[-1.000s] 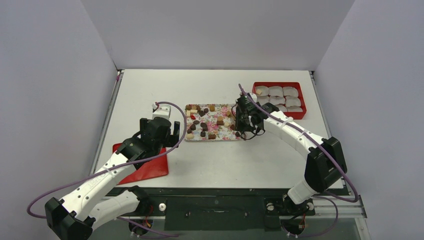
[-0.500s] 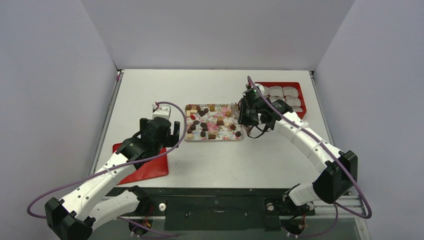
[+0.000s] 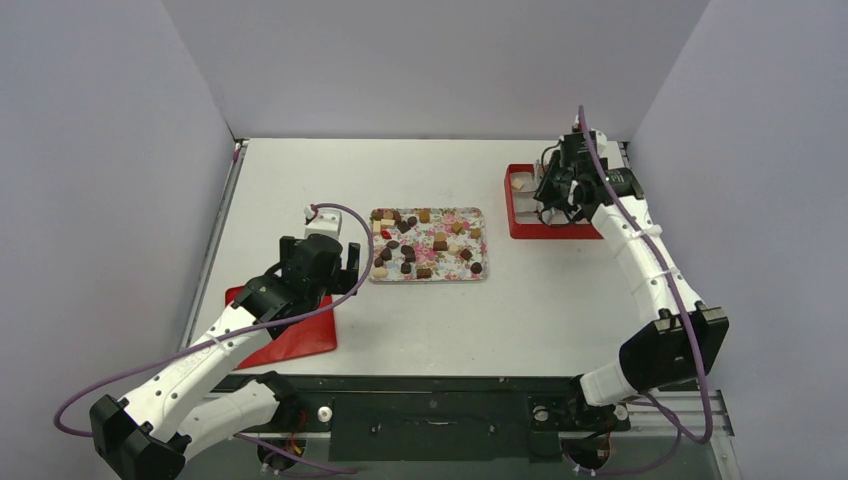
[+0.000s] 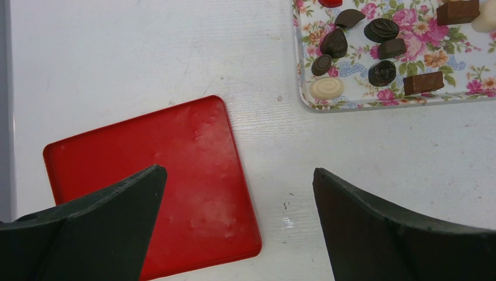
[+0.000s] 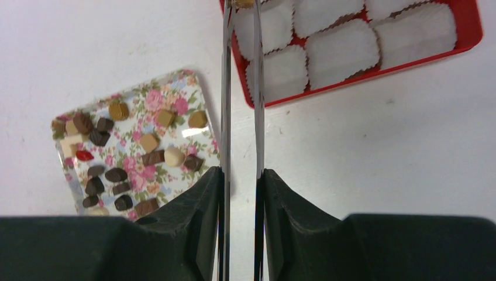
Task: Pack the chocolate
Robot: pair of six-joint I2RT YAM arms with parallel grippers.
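Observation:
Several chocolates (image 3: 425,243), dark brown, tan and cream, lie on the flower-patterned tray (image 3: 480,274) mid-table; they also show in the right wrist view (image 5: 153,157) and the left wrist view (image 4: 380,73). My right gripper (image 3: 563,190) (image 5: 240,172) is shut on metal tongs (image 5: 226,88). The tongs' tips reach over a corner cup of the red box (image 5: 362,82), with a tan chocolate (image 5: 244,3) between them. My left gripper (image 3: 345,262) (image 4: 237,175) is open and empty above the edge of a red lid (image 4: 146,175).
The red box (image 3: 520,228) at the back right holds several white paper cups (image 5: 342,52). The red lid (image 3: 290,340) lies flat at the near left, partly under my left arm. The tray's corner (image 4: 310,102) is just beyond the left fingers.
My right arm has swung from the tray's right edge to the red box at the back right, carrying the tongs. The left arm has not moved.

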